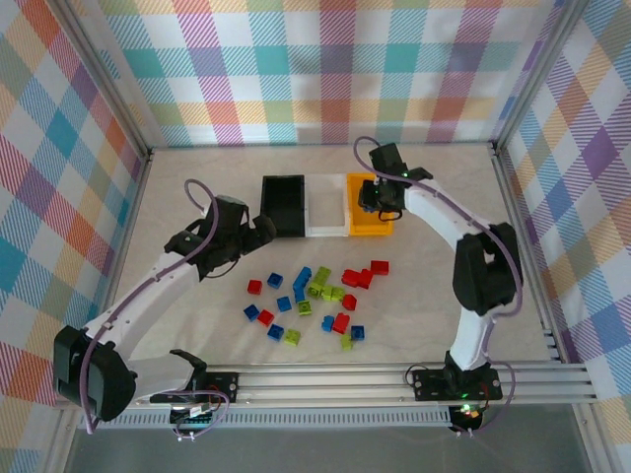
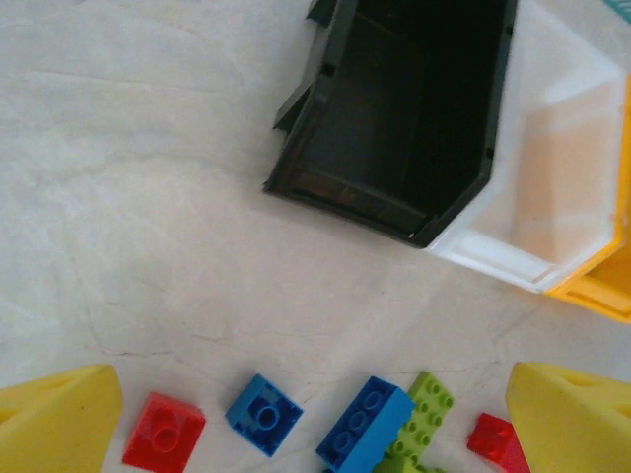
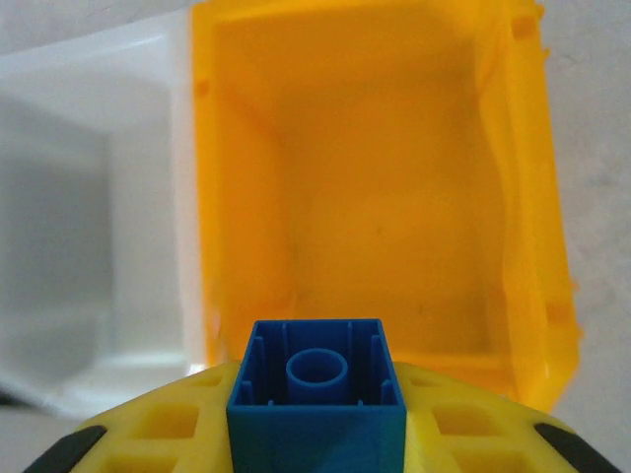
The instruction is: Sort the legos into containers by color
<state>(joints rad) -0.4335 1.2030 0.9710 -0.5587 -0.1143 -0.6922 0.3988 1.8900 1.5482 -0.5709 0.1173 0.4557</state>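
Your right gripper [image 1: 379, 200] pinches a blue brick [image 3: 315, 392] above the orange bin [image 3: 527, 197], mid-frame; next, spread the jaws and drop it.

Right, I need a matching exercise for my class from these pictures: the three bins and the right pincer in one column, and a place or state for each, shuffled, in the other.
Column A
1. black bin
2. white bin
3. orange-yellow bin
4. right pincer

Column B
a. shut on a blue brick
b. middle of the row
c. left end of the row in the top view
d. right end of the row in the top view

Pairs: 1-c, 2-b, 3-d, 4-a
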